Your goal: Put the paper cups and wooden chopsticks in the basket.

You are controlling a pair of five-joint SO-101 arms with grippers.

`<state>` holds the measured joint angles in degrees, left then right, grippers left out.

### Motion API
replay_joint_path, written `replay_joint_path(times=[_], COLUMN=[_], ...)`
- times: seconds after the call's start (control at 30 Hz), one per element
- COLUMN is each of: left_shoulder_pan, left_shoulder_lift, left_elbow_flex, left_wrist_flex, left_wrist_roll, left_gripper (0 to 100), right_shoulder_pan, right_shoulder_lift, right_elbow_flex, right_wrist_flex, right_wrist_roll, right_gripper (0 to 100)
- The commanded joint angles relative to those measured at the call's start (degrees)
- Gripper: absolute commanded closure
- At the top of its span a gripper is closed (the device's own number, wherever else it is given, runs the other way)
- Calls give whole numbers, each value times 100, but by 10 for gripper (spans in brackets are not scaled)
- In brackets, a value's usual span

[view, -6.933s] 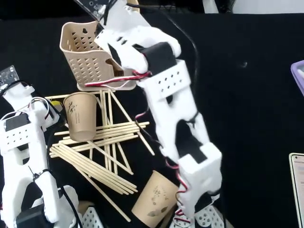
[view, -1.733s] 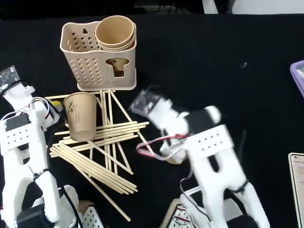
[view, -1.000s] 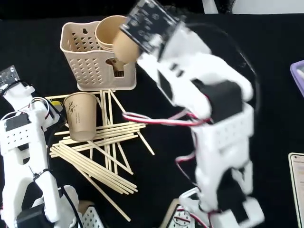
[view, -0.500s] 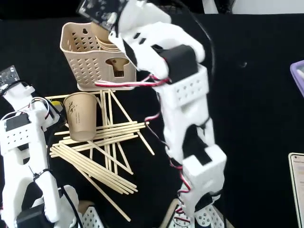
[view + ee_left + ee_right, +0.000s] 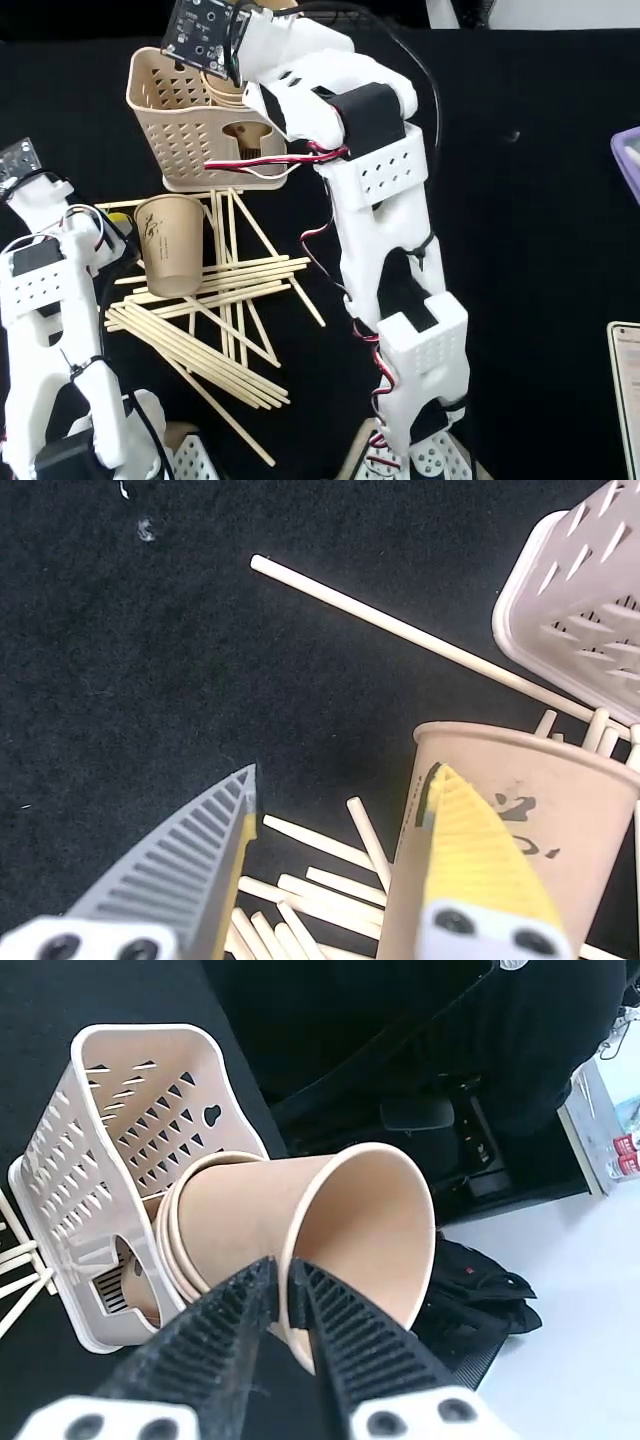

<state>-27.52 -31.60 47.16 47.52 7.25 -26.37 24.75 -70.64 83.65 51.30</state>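
A paper cup (image 5: 350,1220) is tipped over, its bottom tucked into the stack of cups (image 5: 180,1230) in the basket (image 5: 70,1150). The right gripper (image 5: 283,1268) pinches its rim. The left gripper (image 5: 345,780) is spread wide just beside another paper cup (image 5: 570,810) among the wooden chopsticks (image 5: 200,325).

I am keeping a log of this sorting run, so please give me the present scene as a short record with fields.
right gripper: shut on the rim of a paper cup
paper cup: tilted, its base inside the cup stack
cup stack: in the basket
left gripper: open, next to the loose cup
chopsticks: scattered on the table, outside the basket
loose cup: on the chopsticks
left to do: loose cup and chopsticks
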Motion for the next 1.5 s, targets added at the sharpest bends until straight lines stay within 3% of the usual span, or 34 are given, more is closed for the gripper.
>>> replay_joint_path(times=[0.0, 0.13, 0.27, 0.43, 0.6, 0.87, 1.0, 1.2, 1.47], left_shoulder_pan=[13, 13, 13, 13, 13, 40, 57, 92, 725], left_shoulder_lift=[-132, -132, -132, -132, -132, -132, -141, -62, 193], left_elbow_flex=[-75, -75, -75, -75, -75, -101, -180, -585, -75], left_wrist_flex=[-97, -97, -97, -97, -97, -53, -44, -167, -1389], left_wrist_roll=[35, 26, 18, 18, 9, 9, -9, 35, 1020], left_gripper=[727, 727, 727, 727, 727, 727, 727, 727, 726], right_shoulder_pan=[0, -114, -132, -132, -580, -519, -325, 624, 1714], right_shoulder_lift=[-13, -48, -48, -66, -57, -752, -2053, -4505, -7538], right_elbow_flex=[-277, -330, -330, -514, -1341, -1200, 84, 3468, 7846], right_wrist_flex=[18, -105, -255, -70, 1793, 1767, 1767, 1732, 914], right_wrist_roll=[44, -642, -1240, -1468, -1486, -1521, -1521, -1521, -1486], right_gripper=[951, 848, 843, 844, 844, 844, 844, 844, 843])
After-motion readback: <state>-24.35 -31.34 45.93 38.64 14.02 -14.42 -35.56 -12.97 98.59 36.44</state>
